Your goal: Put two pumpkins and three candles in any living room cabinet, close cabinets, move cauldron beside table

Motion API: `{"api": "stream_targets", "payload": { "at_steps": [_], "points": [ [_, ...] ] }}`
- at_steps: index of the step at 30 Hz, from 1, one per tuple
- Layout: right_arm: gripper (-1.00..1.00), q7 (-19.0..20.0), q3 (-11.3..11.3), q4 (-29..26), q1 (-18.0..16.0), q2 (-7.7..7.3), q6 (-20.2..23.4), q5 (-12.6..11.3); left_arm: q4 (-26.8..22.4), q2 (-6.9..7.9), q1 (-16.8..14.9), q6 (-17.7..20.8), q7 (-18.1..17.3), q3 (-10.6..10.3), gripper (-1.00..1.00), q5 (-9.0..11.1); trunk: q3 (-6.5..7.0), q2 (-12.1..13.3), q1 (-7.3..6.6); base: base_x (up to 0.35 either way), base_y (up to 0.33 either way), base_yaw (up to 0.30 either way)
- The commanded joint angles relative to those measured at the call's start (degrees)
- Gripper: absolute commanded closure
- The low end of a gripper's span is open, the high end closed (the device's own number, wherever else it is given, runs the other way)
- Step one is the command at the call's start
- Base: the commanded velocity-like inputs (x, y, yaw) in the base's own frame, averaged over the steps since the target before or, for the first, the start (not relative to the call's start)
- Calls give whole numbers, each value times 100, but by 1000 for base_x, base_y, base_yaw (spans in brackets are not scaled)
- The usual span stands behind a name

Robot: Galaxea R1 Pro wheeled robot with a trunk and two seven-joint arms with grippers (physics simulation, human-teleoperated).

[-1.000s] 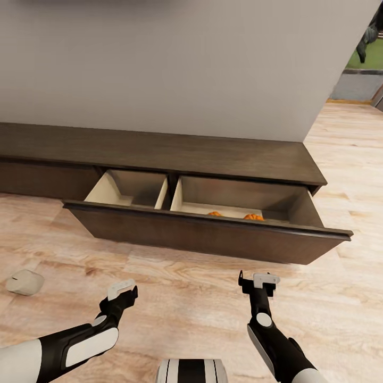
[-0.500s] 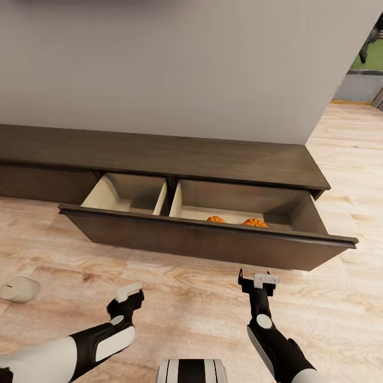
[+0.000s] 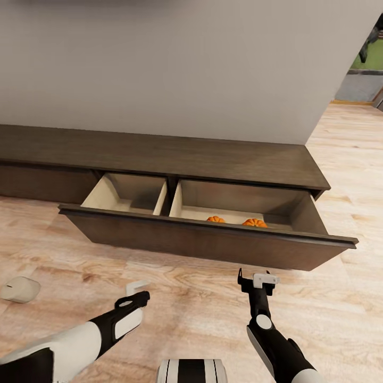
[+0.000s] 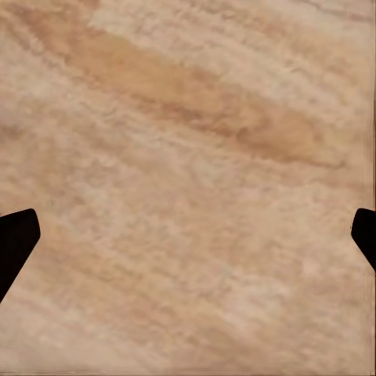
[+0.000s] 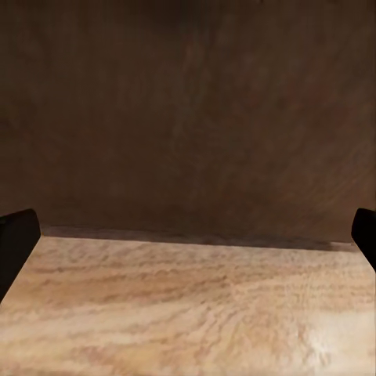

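So the biggest thing here is the cabinet (image 3: 159,154), a long low dark brown unit running along the grey wall (image 3: 186,64), sitting on a light wood floor (image 3: 186,287). One wide drawer (image 3: 213,242) is pulled out toward the robot, and it's split into two pale compartments by a divider. Both pumpkins (image 3: 215,219) are in the right-hand compartment, down near the front wall of the drawer, side by side but a bit apart; you only see their orange tops over the drawer front. The left-hand compartment looks bare from this angle.

One candle (image 3: 20,289) is lying on the floor way off at the left edge of the head view, well apart from the cabinet and the arms.

Left gripper (image 3: 139,291) hangs low over the floor, angled down; its wrist cam just has floorboards between two dark fingertips (image 4: 16,243) sitting wide apart, nothing held. Right gripper (image 3: 256,279) is in front of the drawer front, not touching it, fingers spread too and empty; its wrist cam looks straight at the dark drawer face over a strip of floor
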Motion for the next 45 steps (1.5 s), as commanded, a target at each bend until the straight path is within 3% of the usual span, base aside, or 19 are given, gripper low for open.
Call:
{"api": "stream_targets", "payload": {
  "at_steps": [1,4,8,11,16,45],
  "points": [
    [-100,-32,26,5,-5,-3,-36,-29,-14,5,-13,-24,20,20,-100,63,-4,-2,-1,0,0,0],
    [-100,-32,28,6,-5,-3,-101,-29,-13,-18,-52,-3,-5,402,-100,61,-4,-2,-1,0,0,0],
    [-100,-31,31,31,-5,-5,-129,-29,-20,-40,-73,-72,-15,599,-100,44,-4,-2,-1,0,0,0],
    [-100,-31,34,38,-5,-5,-134,-28,-19,-49,-76,-630,-12,600,-100,32,-4,-2,-1,0,0,0],
    [-100,-31,40,40,-5,4,-135,-21,-17,-52,-77,-963,-17,593,-100,11,-4,-2,-1,117,0,0],
    [-100,-31,50,137,-5,6,-135,-20,-24,-53,-77,-1060,-29,582,-100,-27,-4,-2,-1,281,0,0]
  ]
}}
